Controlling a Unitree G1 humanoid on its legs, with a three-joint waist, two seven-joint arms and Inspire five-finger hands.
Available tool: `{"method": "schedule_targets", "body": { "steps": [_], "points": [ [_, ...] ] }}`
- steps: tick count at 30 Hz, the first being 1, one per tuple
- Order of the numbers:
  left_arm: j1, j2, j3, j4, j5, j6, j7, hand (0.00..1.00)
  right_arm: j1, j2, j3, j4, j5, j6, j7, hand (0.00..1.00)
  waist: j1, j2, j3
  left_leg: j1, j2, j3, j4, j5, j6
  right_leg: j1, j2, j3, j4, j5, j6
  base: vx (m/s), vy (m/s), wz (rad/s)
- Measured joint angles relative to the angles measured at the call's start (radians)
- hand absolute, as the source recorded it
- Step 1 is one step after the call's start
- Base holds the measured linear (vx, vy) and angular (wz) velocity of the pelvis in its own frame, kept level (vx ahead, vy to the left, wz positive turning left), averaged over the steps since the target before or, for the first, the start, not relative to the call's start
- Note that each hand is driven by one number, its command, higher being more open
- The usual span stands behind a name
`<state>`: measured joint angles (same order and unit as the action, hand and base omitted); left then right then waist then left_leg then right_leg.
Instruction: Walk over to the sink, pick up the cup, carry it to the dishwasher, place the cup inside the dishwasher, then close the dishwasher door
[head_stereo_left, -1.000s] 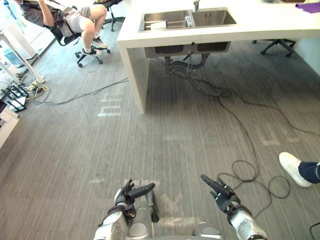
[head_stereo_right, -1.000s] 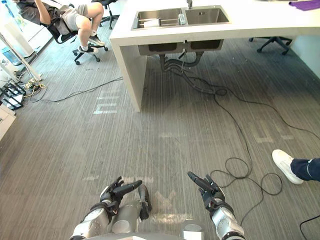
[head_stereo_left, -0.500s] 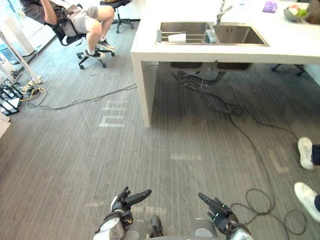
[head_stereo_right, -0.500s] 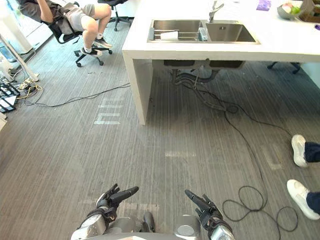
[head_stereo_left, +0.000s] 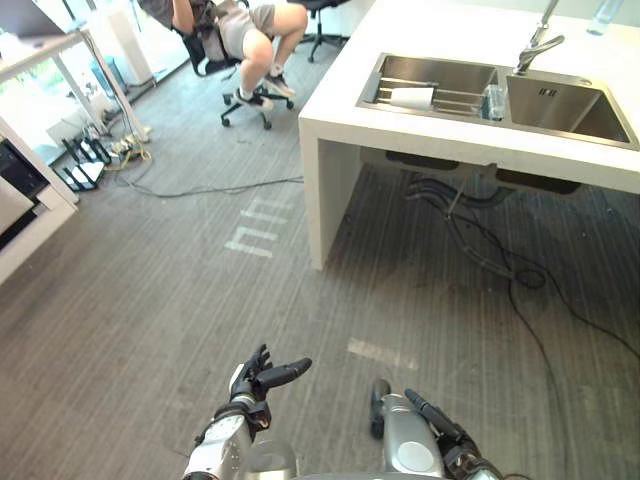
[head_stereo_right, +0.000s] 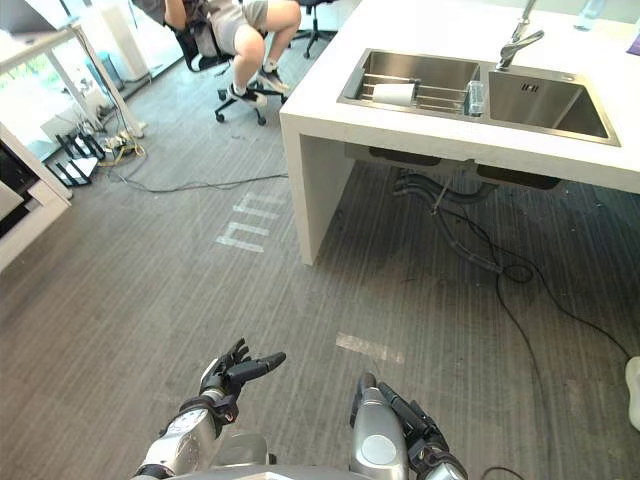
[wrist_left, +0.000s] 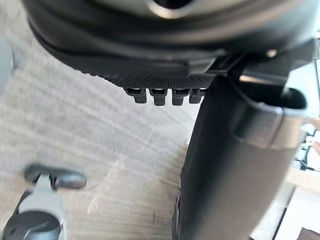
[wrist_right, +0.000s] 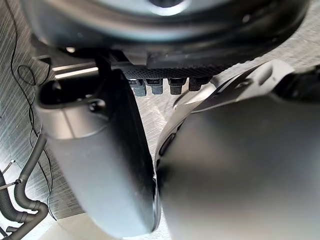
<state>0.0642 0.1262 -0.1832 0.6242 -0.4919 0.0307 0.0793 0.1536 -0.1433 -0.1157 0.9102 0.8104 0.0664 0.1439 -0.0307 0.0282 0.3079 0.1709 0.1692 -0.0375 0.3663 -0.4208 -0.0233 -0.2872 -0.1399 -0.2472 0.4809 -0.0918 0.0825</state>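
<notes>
A white cup lies on its side on a wire rack in the left basin of the steel sink. The sink is set in a white counter at the far right. A clear glass stands by the divider between the basins, below the tap. My left hand and right hand hang low over the grey floor, far short of the counter. Both are open and hold nothing. In the wrist views the left hand and the right hand show with floor past them.
A person sits on a wheeled office chair at the far left of the counter. Cables trail over the floor, and pipes hang under the sink. A white table and a low white unit line the left side.
The camera has moved and turned: the counter and sink now sit nearer, at the upper right, and the shoes at the right have left view. Both hands stay low and open.
</notes>
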Motion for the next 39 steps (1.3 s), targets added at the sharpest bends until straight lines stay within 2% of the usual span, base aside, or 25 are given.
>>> {"method": "schedule_targets", "body": {
  "steps": [1, 2, 3, 4, 5, 6, 7, 8, 10, 12, 13, 14, 15, 17, 18, 19, 20, 21, 22, 23, 26, 29, 30, 36, 39],
  "points": [
    [0.003, -0.007, 0.0, 0.002, 0.0, 0.0, 0.0, 1.0, 0.006, -0.002, -0.002, 0.0, -0.001, 0.005, 0.003, 1.0, -0.003, 0.0, -0.006, 0.008, 0.005, 0.004, -0.014, -0.001, 0.024, -0.002, 0.003, -0.004, 0.009, -0.004, -0.012, 0.3, -0.274, -0.12],
    [0.024, -0.015, 0.008, 0.008, 0.0, -0.001, 0.001, 1.0, 0.026, -0.004, -0.005, 0.002, -0.01, 0.028, 0.016, 1.0, -0.01, -0.006, -0.04, 0.046, 0.009, 0.016, -0.04, -0.001, 0.09, -0.001, 0.016, -0.01, 0.012, -0.009, -0.068, 0.38, -0.241, 0.06],
    [0.021, -0.046, 0.011, 0.016, 0.0, -0.017, 0.0, 1.0, 0.036, -0.015, -0.02, 0.021, -0.011, 0.039, 0.033, 1.0, -0.021, 0.036, -0.056, -0.052, 0.023, 0.006, 0.257, 0.066, 0.016, 0.006, 0.044, -0.042, 0.016, -0.043, -0.13, 0.38, -0.229, 0.0],
    [0.021, -0.063, 0.011, 0.015, 0.0, -0.03, -0.001, 1.0, 0.034, -0.024, -0.028, 0.033, -0.017, 0.044, 0.034, 1.0, -0.016, 0.053, -0.066, -0.098, 0.032, 0.026, 0.364, 0.114, 0.016, 0.014, 0.063, -0.047, 0.008, -0.05, -0.133, 0.39, -0.199, 0.15],
    [0.021, -0.083, 0.015, 0.016, 0.0, -0.045, -0.001, 1.0, 0.036, -0.034, -0.035, 0.041, -0.022, 0.061, 0.035, 1.0, -0.019, 0.07, -0.077, -0.178, 0.07, 0.03, 0.496, 0.261, 0.017, 0.063, 0.092, -0.069, -0.053, -0.052, -0.135, 0.41, -0.172, 0.21],
    [0.018, -0.096, 0.011, 0.016, -0.001, -0.067, 0.005, 1.0, 0.03, -0.033, -0.037, 0.067, -0.037, 0.087, 0.046, 1.0, -0.023, 0.056, -0.06, -0.24, 0.08, 0.014, 0.629, 0.304, -0.005, 0.148, 0.114, -0.074, -0.132, -0.041, -0.144, 0.43, -0.159, 0.33],
    [0.013, -0.098, 0.009, 0.016, -0.001, -0.077, 0.006, 1.0, 0.024, -0.035, -0.039, 0.086, -0.045, 0.099, 0.049, 1.0, -0.02, 0.063, -0.054, -0.262, 0.079, 0.022, 0.681, 0.28, -0.016, 0.199, 0.122, -0.075, -0.169, -0.033, -0.156, 0.43, -0.131, 0.25],
    [0.013, -0.098, 0.003, 0.015, -0.001, -0.088, 0.005, 1.0, 0.015, -0.037, -0.057, 0.118, -0.05, 0.124, 0.05, 1.0, -0.012, 0.043, -0.037, -0.283, 0.065, 0.055, 0.692, 0.236, -0.025, 0.282, 0.129, -0.079, -0.23, -0.028, -0.164, 0.38, -0.121, 0.08],
    [0.016, -0.096, -0.001, -0.001, 0.002, -0.105, 0.001, 1.0, 0.012, -0.039, -0.079, 0.13, -0.051, 0.146, 0.063, 1.0, -0.009, 0.042, -0.034, -0.31, 0.028, 0.127, 0.523, 0.199, -0.029, 0.364, 0.133, -0.075, -0.295, -0.025, -0.159, 0.39, -0.112, -0.07],
    [0.03, -0.084, 0.0, -0.06, 0.002, -0.119, 0.008, 1.0, -0.011, -0.042, -0.091, 0.132, -0.082, 0.153, 0.08, 1.0, -0.006, 0.043, -0.034, -0.33, -0.035, 0.129, 0.226, 0.199, -0.034, 0.381, 0.13, -0.036, -0.314, -0.03, -0.17, 0.27, -0.035, -0.6],
    [0.036, -0.068, 0.001, -0.124, 0.001, -0.121, 0.014, 1.0, -0.025, -0.042, -0.118, 0.144, -0.109, 0.159, 0.091, 1.0, 0.012, 0.044, -0.026, -0.322, -0.059, 0.111, -0.045, 0.25, -0.066, 0.383, 0.126, 0.002, -0.313, -0.033, -0.182, 0.2, 0.006, -0.86],
    [0.036, -0.065, 0.002, -0.149, -0.001, -0.125, 0.021, 1.0, -0.025, -0.046, -0.123, 0.144, -0.113, 0.161, 0.1, 1.0, 0.015, 0.044, -0.017, -0.318, -0.061, 0.104, -0.119, 0.275, -0.065, 0.391, 0.125, 0.016, -0.314, -0.036, -0.186, 0.32, 0.054, -1.05],
    [0.036, -0.067, 0.012, -0.197, -0.002, -0.139, 0.038, 1.0, -0.02, -0.052, -0.122, 0.134, -0.128, 0.173, 0.119, 1.0, 0.019, 0.04, -0.005, -0.318, -0.061, 0.117, -0.173, 0.316, -0.063, 0.415, 0.115, 0.042, -0.311, -0.053, -0.174, 0.28, 0.074, -0.68],
    [0.037, -0.07, 0.015, -0.254, -0.001, -0.146, 0.046, 1.0, 0.006, -0.056, -0.112, 0.1, -0.127, 0.179, 0.121, 1.0, 0.031, 0.043, -0.007, -0.317, -0.057, 0.155, -0.132, 0.367, -0.071, 0.426, 0.102, 0.06, -0.296, -0.075, -0.156, 0.27, 0.114, -0.62],
    [0.041, -0.071, 0.016, -0.327, -0.001, -0.156, 0.047, 1.0, 0.023, -0.061, -0.11, 0.08, -0.127, 0.18, 0.121, 1.0, 0.03, 0.054, -0.013, -0.317, -0.047, 0.18, -0.079, 0.473, -0.068, 0.425, 0.105, 0.074, -0.282, -0.102, -0.135, 0.26, 0.161, -0.4],
    [0.042, -0.073, 0.015, -0.363, 0.0, -0.162, 0.047, 1.0, 0.027, -0.064, -0.11, 0.079, -0.126, 0.18, 0.121, 1.0, 0.029, 0.063, -0.018, -0.314, -0.045, 0.181, -0.057, 0.526, -0.063, 0.424, 0.11, 0.075, -0.276, -0.115, -0.124, 0.38, 0.276, -0.03],
    [0.022, -0.065, 0.016, -0.43, 0.001, -0.18, 0.045, 1.0, 0.024, -0.052, -0.112, 0.079, -0.126, 0.176, 0.121, 1.0, 0.022, 0.058, -0.02, -0.318, -0.052, 0.186, -0.054, 0.468, -0.03, 0.419, 0.097, 0.063, -0.258, -0.138, -0.11, 0.45, 0.337, 0.32],
    [-0.015, -0.058, 0.019, -0.493, 0.0, -0.206, 0.046, 1.0, 0.015, -0.037, -0.111, 0.081, -0.128, 0.17, 0.118, 1.0, 0.031, 0.023, -0.012, -0.326, -0.085, 0.193, -0.07, 0.463, -0.028, 0.407, 0.06, 0.04, -0.241, -0.144, -0.093, 0.45, 0.325, 0.41],
    [-0.027, -0.054, 0.02, -0.51, 0.0, -0.212, 0.046, 1.0, 0.015, -0.036, -0.111, 0.082, -0.128, 0.168, 0.118, 1.0, 0.036, 0.016, -0.014, -0.324, -0.096, 0.197, -0.087, 0.462, -0.027, 0.405, 0.051, 0.03, -0.241, -0.14, -0.085, 0.38, 0.255, 0.46],
    [-0.043, -0.042, 0.021, -0.537, 0.0, -0.218, 0.047, 1.0, 0.019, -0.036, -0.114, 0.09, -0.125, 0.163, 0.118, 1.0, 0.039, 0.011, -0.017, -0.306, -0.115, 0.198, -0.13, 0.464, -0.008, 0.417, 0.036, 0.006, -0.253, -0.124, -0.061, 0.24, 0.141, 0.33],
    [-0.039, 0.012, 0.029, -0.565, 0.003, -0.243, 0.067, 1.0, 0.028, -0.033, -0.115, 0.125, -0.113, 0.148, 0.116, 1.0, 0.045, 0.002, -0.022, -0.22, -0.138, 0.197, -0.235, 0.468, 0.009, 0.465, 0.026, -0.014, -0.284, -0.117, -0.049, 0.16, 0.055, 0.14],
    [-0.037, 0.029, 0.031, -0.599, 0.003, -0.256, 0.103, 1.0, 0.052, -0.033, -0.126, 0.129, -0.097, 0.141, 0.133, 1.0, 0.04, 0.009, -0.033, -0.205, -0.138, 0.185, -0.274, 0.48, 0.013, 0.485, 0.036, -0.039, -0.316, -0.115, -0.051, 0.07, -0.068, 0.08],
    [0.006, 0.017, -0.039, -0.665, 0.003, -0.254, 0.116, 1.0, 0.09, -0.016, -0.163, 0.162, -0.106, 0.106, 0.154, 1.0, 0.042, 0.029, -0.139, -0.186, -0.123, 0.169, -0.452, 0.623, 0.009, 0.448, 0.072, -0.077, -0.376, -0.101, -0.051, 0.01, -0.045, 0.07],
    [0.006, 0.018, -0.037, -0.663, 0.0, -0.254, 0.116, 1.0, 0.089, -0.017, -0.162, 0.161, -0.107, 0.106, 0.154, 1.0, 0.04, 0.029, -0.14, -0.186, -0.118, 0.184, -0.452, 0.622, 0.008, 0.444, 0.074, -0.061, -0.379, -0.101, -0.051, 0.0, 0.0, -0.06],
    [0.004, 0.032, -0.036, -0.654, -0.027, -0.237, 0.105, 1.0, 0.09, -0.016, -0.154, 0.152, -0.106, 0.089, 0.154, 1.0, 0.013, 0.03, -0.14, -0.184, -0.113, 0.2, -0.452, 0.621, 0.006, 0.442, 0.075, -0.053, -0.38, -0.101, -0.051, 0.0, -0.019, -0.11]
  ]
}}
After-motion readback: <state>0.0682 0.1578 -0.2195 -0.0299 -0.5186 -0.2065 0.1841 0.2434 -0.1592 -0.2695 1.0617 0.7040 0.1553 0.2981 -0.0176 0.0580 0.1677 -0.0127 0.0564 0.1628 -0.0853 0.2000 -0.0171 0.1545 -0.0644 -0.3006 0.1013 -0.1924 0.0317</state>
